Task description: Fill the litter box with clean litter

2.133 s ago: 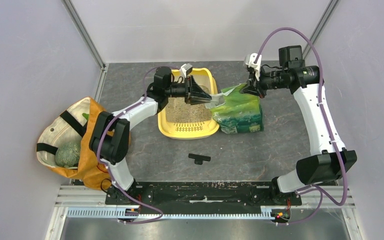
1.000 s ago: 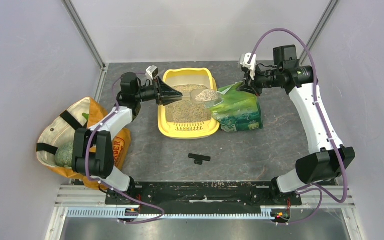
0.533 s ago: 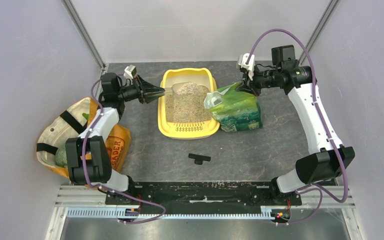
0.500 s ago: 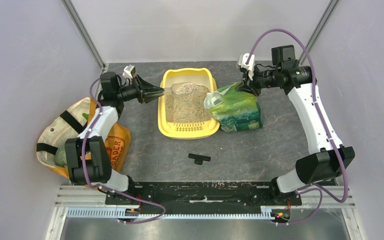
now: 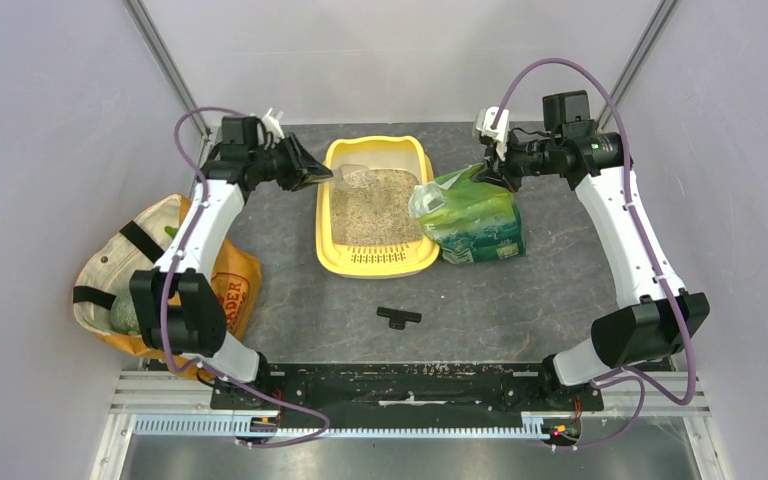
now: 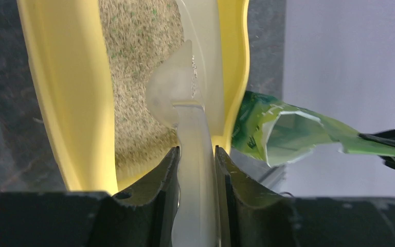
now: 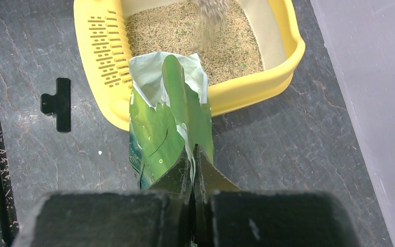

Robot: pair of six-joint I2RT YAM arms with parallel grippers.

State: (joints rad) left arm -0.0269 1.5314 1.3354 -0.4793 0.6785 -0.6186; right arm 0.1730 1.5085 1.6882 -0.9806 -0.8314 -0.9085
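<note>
The yellow litter box [image 5: 328, 255] stands mid-table and holds beige litter [image 5: 375, 210]; both also show in the right wrist view, the litter box [image 7: 95, 77] and the litter [image 7: 185, 31]. My left gripper [image 5: 312, 176] is shut on the handle of a clear plastic scoop [image 6: 177, 92], tipped on its side over the box's far end. Litter falls from it [image 7: 211, 13]. My right gripper [image 5: 495, 170] is shut on the open top edge of the green bag [image 7: 169, 123], which stands right of the box.
An orange-and-cream tote bag [image 5: 145, 280] lies at the left edge. A small black clip [image 5: 398, 317] lies on the dark table in front of the box. Grey walls close in the back and both sides.
My left arm carried the full scoop from the bag's mouth leftward over the box, then rolled it. The heap of litter has left the scoop. The right arm has barely moved.
</note>
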